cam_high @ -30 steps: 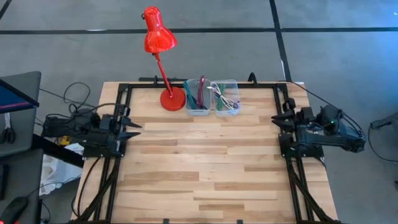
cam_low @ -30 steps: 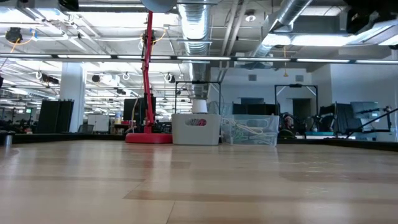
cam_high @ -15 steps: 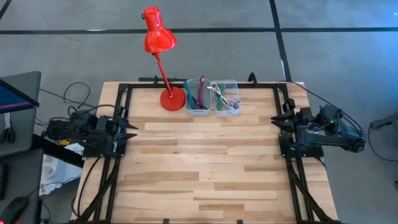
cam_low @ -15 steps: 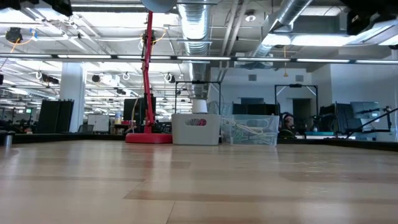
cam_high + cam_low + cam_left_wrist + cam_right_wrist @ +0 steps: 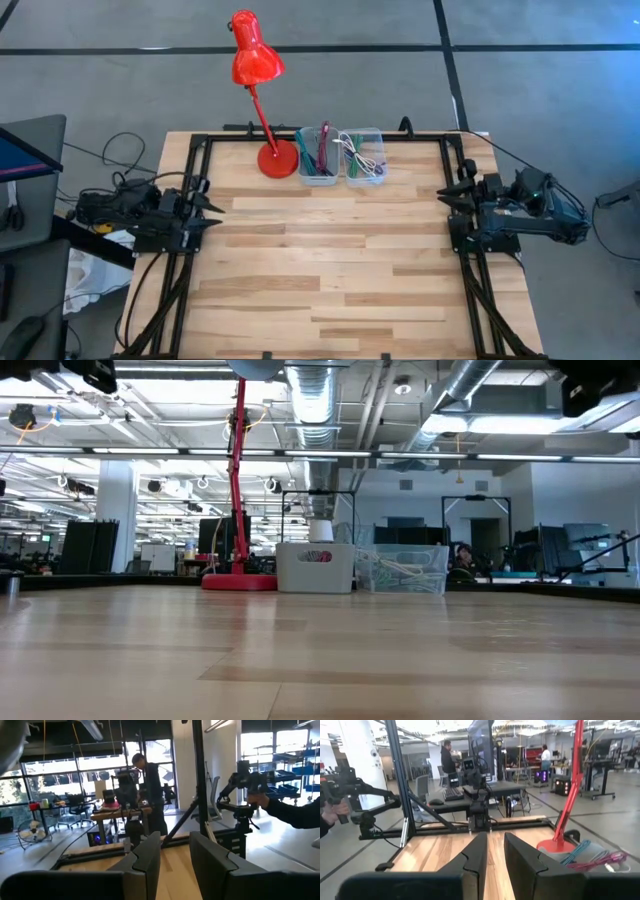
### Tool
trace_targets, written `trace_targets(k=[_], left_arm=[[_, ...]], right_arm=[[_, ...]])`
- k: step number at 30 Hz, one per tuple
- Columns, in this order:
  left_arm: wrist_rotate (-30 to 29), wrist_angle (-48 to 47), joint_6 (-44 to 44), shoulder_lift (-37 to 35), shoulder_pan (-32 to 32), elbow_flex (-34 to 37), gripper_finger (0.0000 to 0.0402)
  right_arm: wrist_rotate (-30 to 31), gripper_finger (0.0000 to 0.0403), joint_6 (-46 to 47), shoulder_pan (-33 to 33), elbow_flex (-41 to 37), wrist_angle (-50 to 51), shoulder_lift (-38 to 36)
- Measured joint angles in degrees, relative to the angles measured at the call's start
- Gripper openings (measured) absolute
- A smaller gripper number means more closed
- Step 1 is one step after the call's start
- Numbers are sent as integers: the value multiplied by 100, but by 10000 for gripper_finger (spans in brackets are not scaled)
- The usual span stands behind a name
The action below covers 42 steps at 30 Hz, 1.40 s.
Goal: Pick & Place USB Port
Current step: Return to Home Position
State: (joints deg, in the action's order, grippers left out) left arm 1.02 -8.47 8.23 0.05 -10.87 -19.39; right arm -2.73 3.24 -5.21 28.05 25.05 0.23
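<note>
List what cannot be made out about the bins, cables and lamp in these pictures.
Low view: opaque gray bin wall mostly hides its cables.
Low view: red desk lamp head cut off by top edge.
High view: cable connectors in clear plastic bin too small to identify.

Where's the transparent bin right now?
In the high view, the transparent bin sits at the far edge of the table, just right of the gray bin, which separates it from the red lamp's base.
</note>
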Motion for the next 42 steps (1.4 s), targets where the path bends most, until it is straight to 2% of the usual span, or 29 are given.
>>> trace_targets(k=[9,23,31,39,42], left_arm=[[-7,2,-104,-4,0,266,104],[1,938,-251,-4,0,1076,104],[16,1027,-116,-4,0,915,104],[465,936,-140,-4,-4,893,104],[861,936,-80,-4,-4,893,104]], right_arm=[[-44,60,-82,0,-123,-424,-2],[-191,60,-132,0,-166,-288,-2],[-189,60,-124,0,-684,-599,-2],[-201,60,-37,0,-1301,-1324,-6],[-397,60,-59,0,-1465,-1633,-7]])
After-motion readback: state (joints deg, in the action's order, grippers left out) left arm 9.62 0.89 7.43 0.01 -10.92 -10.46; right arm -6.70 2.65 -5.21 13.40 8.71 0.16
